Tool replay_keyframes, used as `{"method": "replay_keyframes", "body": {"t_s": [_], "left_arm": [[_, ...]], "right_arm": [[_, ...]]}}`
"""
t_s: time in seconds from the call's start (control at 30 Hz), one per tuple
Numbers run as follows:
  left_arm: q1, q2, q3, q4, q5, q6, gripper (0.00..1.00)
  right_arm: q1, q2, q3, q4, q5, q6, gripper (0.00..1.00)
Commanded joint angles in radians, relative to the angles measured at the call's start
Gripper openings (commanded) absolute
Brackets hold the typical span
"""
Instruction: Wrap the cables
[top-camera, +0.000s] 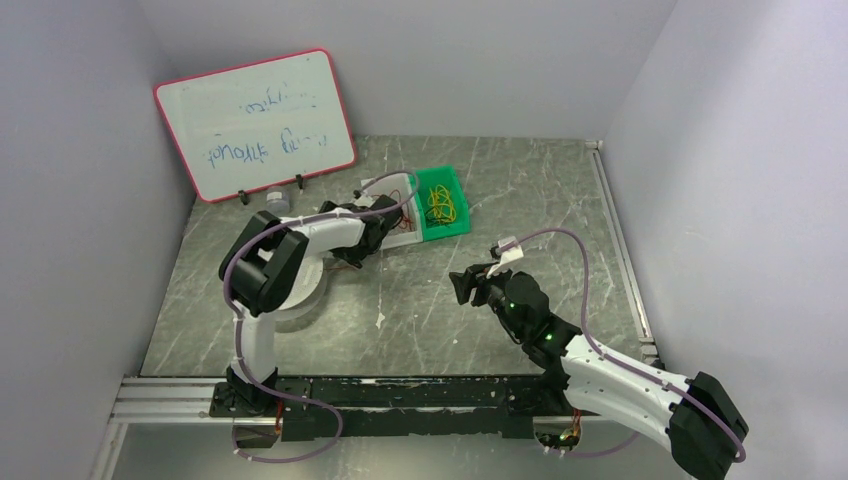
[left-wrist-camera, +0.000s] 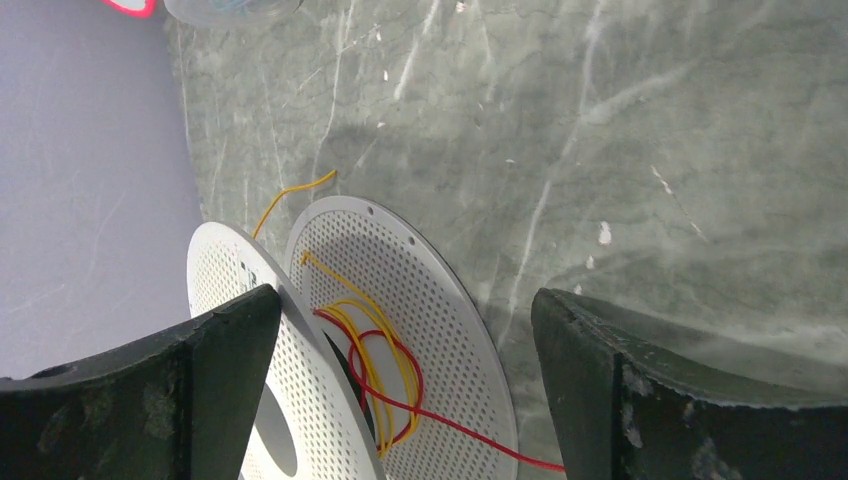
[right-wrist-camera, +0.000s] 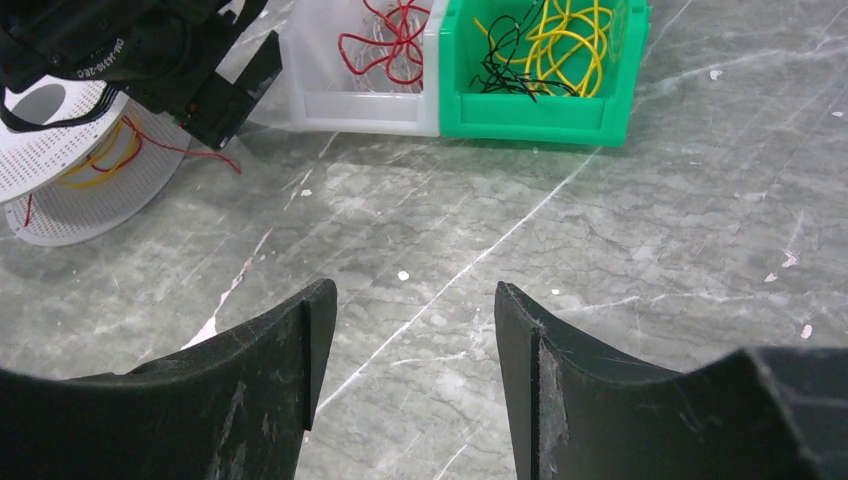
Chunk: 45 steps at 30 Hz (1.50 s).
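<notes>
Nearest me, my right claw (right-wrist-camera: 412, 295) hangs over the grey table (right-wrist-camera: 650, 250). Its jaws are partly apart with nothing between them.

Further out, my left claw (left-wrist-camera: 405, 300) is spread as wide as it goes and empty. It hovers just above the white spool (left-wrist-camera: 450, 330), which rests flat on the table. A few turns of the cables (left-wrist-camera: 375, 350), red and yellow, sit loosely round the hub. One red strand (left-wrist-camera: 470, 435) runs off toward one finger of that claw, and a yellow end (left-wrist-camera: 295, 190) pokes out behind the flange.

Beyond the spool, more red cable (right-wrist-camera: 390, 45) is bundled in the white bin (right-wrist-camera: 360, 105). More yellow cable (right-wrist-camera: 570, 35), with some black wires (right-wrist-camera: 505, 60), lies in the green bin (right-wrist-camera: 540, 115) touching the white one.

I judge these wires nearly weightless, limp and a little springy. They will slip through a loose pinch, tangle readily and uncoil if let go. I would take the red strand a little way out from the hub, pinch it squarely at the fingertips and hold light tension. The spool looks light enough to skid, so it may need steadying.
</notes>
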Motion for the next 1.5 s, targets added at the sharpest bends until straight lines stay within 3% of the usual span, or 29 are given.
{"method": "replay_keyframes", "body": {"t_s": [0.0, 0.73, 1.13, 1.47], "left_arm": [[0.049, -0.003, 0.021, -0.006, 0.08, -0.036, 1.0], [0.077, -0.106, 0.031, 0.021, 0.212, -0.067, 1.0], [0.078, -0.327, 0.015, 0.101, 0.32, -0.032, 0.99], [0.077, -0.365, 0.013, 0.094, 0.36, -0.044, 1.0]], "right_arm": [[-0.005, -0.003, -0.002, 0.02, 0.0, -0.006, 0.63], [-0.005, -0.03, -0.004, -0.005, 0.014, 0.004, 0.63], [-0.006, 0.001, 0.014, -0.022, 0.039, 0.037, 0.64], [-0.006, 0.018, 0.047, -0.079, 0.094, 0.082, 0.64]]}}
